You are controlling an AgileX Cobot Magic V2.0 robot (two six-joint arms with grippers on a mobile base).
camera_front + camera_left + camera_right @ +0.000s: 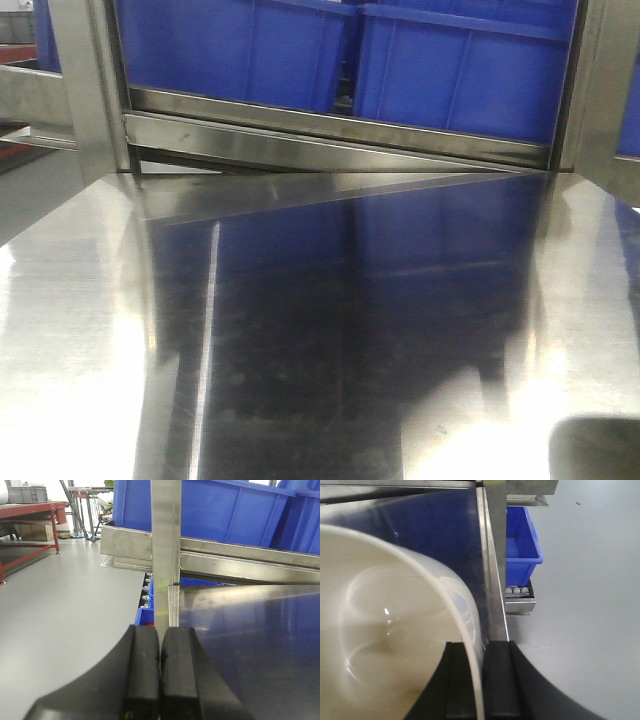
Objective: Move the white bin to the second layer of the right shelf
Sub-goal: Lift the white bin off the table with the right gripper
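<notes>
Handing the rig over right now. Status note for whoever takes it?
The left end effector is shut and empty.
The right end effector is shut on the white bin, with one pad inside its wall and one outside.
The bin is over the steel tabletop, near an edge; I cannot tell whether it is resting or lifted.
Done: grasp made.
Left: carry it to the right shelf second layer and release. That level is not clearly in view. The blue crates fill the rack level ahead.
</notes>
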